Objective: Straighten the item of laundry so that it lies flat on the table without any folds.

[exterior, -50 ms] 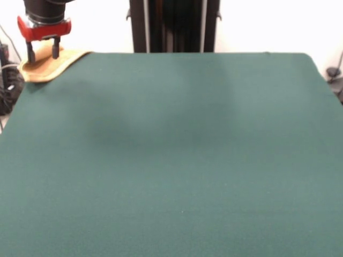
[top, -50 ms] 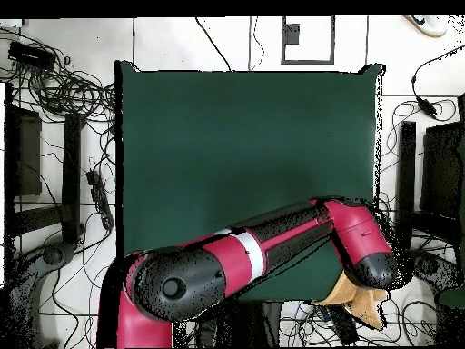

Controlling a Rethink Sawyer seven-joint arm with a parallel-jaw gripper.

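While the arm reaches across the table to its corner, the gripper hangs upright over the towel, fingers parted widely, seemingly touching cloth. Bunched there, the towel's long axis runs diagonally, overhanging the table's corner.

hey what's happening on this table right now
A red and black robot arm has reached to one corner of the large dark green felt-topped table. Its pincer stands with fingers apart, right at a small orange-tan terry-cloth towel. The towel lies bunched at that corner and partly hangs over the table's edge, so it is not yet flat. Whether the fingertips actually touch the cloth cannot be told. The rest of the tabletop shows nothing else.
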